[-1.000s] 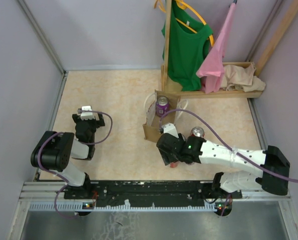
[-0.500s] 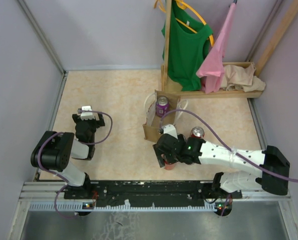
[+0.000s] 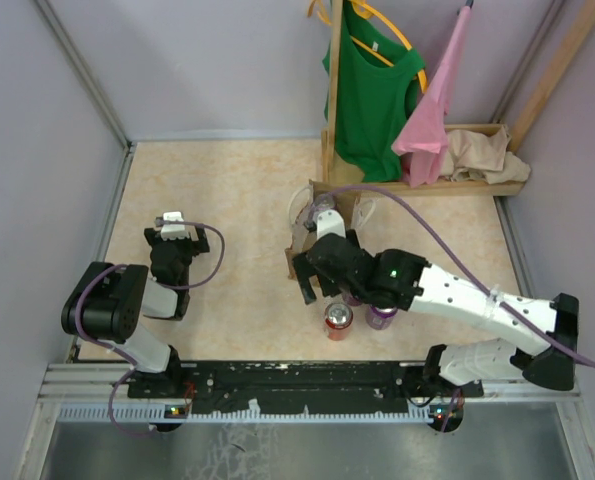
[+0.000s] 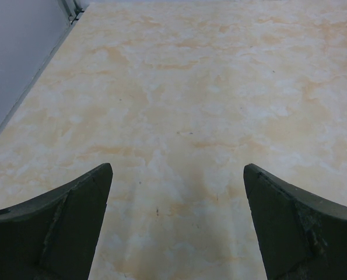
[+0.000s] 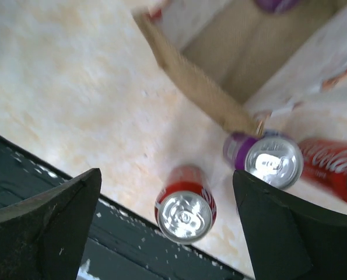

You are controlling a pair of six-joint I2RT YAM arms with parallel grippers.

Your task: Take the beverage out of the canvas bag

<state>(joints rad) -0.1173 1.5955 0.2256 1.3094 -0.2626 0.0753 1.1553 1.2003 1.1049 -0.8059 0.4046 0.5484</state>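
The canvas bag [image 3: 299, 243] stands upright mid-table, mostly under my right arm; its brown wall [image 5: 190, 81] and pale lining show in the right wrist view. A purple beverage can [image 5: 276, 4] shows inside it at the top edge. My right gripper [image 3: 317, 285] [image 5: 166, 175] hangs open above the table just in front of the bag, holding nothing. Below it a red can [image 3: 338, 318] [image 5: 185, 211] stands free on the table. My left gripper [image 3: 172, 222] [image 4: 178, 169] is open and empty over bare table at the left.
A purple can [image 3: 381, 318] [image 5: 270, 160] stands beside the red one, and a Coca-Cola can [image 5: 325, 169] stands further right. The black base rail [image 3: 297, 378] runs close in front of the red can. A wooden rack [image 3: 427, 185] with hanging clothes and a beige cloth heap [image 3: 487, 155] fills the back right.
My right gripper has opened and let go of the red can, which now stands near the rail. The gripper then rose and moved back toward the bag. The left arm stayed still.
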